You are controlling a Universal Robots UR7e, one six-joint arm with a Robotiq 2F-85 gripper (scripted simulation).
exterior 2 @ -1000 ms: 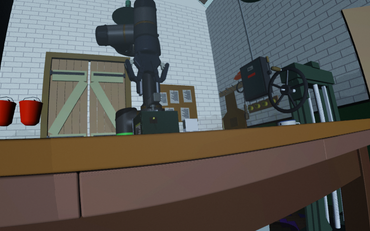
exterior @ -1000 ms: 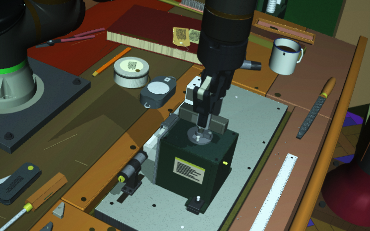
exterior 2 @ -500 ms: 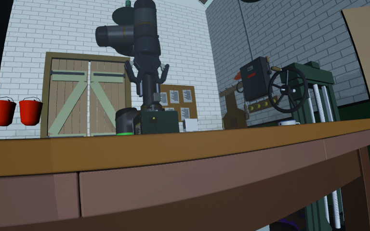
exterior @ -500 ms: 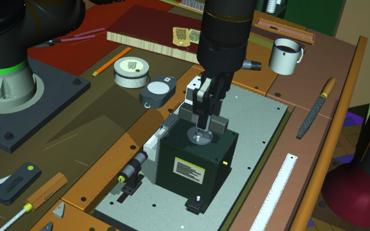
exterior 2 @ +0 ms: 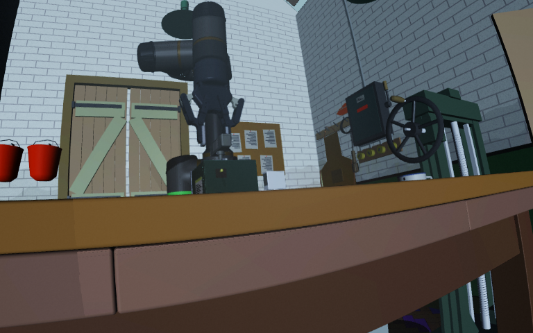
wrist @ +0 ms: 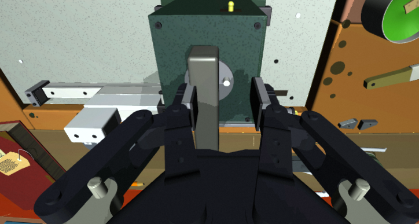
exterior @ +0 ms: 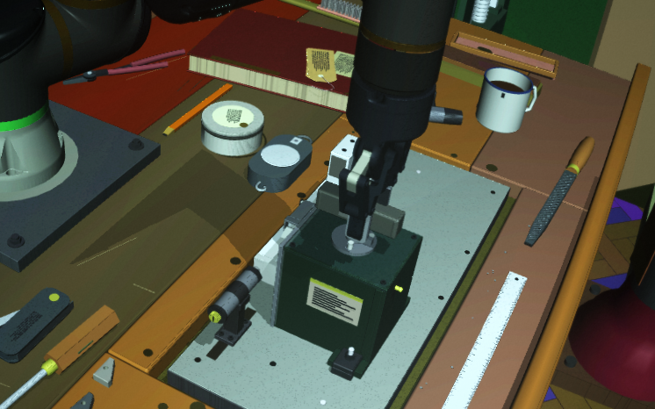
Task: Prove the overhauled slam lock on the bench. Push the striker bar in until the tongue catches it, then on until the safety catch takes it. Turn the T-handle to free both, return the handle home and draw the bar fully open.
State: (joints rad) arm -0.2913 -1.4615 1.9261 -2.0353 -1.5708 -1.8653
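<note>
The dark green lock case [exterior: 348, 284] [wrist: 207, 50] stands on a grey speckled plate in the middle of the bench. A grey T-handle [wrist: 203, 95] [exterior: 361, 208] sits on a round boss on its top. My gripper [wrist: 223, 104] [exterior: 358, 231] straddles the handle from above and is open, holding nothing. The pale striker bar [wrist: 94, 125] [exterior: 272, 256] runs on a rail along the case's side. A small yellow knob [exterior: 398, 288] [wrist: 231, 6] sticks out of the case's face. A round bumper on a post [exterior: 233, 300] stands by the bar's end.
The arm's base [exterior: 20, 152] sits on a dark plate at the left. Nearby lie a red book [exterior: 269, 56], a tin [exterior: 232, 127], a tape measure [exterior: 279, 162], a mug [exterior: 506, 99], a file [exterior: 559, 193] and a steel rule [exterior: 488, 340]. The bench's raised rim runs along the right.
</note>
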